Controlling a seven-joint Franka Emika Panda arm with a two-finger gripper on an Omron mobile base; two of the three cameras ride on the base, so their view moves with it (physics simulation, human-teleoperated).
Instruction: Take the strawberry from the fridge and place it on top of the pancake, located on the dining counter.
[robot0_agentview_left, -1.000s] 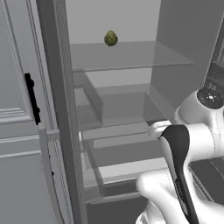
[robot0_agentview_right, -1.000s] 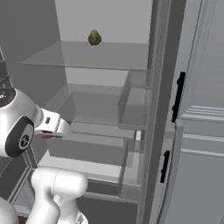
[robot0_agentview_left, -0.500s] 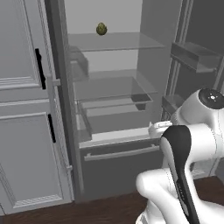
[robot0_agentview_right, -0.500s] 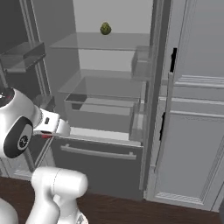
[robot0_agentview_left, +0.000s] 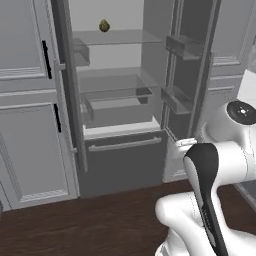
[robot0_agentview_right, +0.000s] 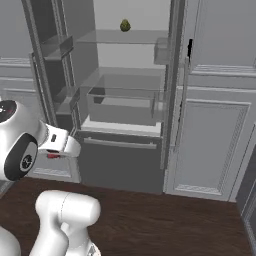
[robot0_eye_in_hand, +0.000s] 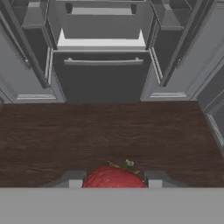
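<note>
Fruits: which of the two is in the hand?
The red strawberry, pinched between the hand fingertips; the yellow-green fruit sits on the fridge's upper shelf.

A dark brown wood-plank floor (robot0_agentview_left: 100, 225) is shown in front of the tall dark grey double-door fridge (robot0_agentview_left: 125, 170), which stands directly on it with both doors swung open. Tall light grey panelled cabinets (robot0_agentview_left: 30, 150) are set on the same floor at either side. Inside the fridge, a pale translucent upper shelf (robot0_agentview_left: 117, 36) is seen, on which a small bumpy yellow-green fruit (robot0_agentview_left: 104, 25) rests near the back wall. Below it, a clear grey drawer bin (robot0_agentview_left: 117, 102) is carried on a lower pale ledge, above the closed bottom drawer (robot0_agentview_right: 120, 165).
</note>
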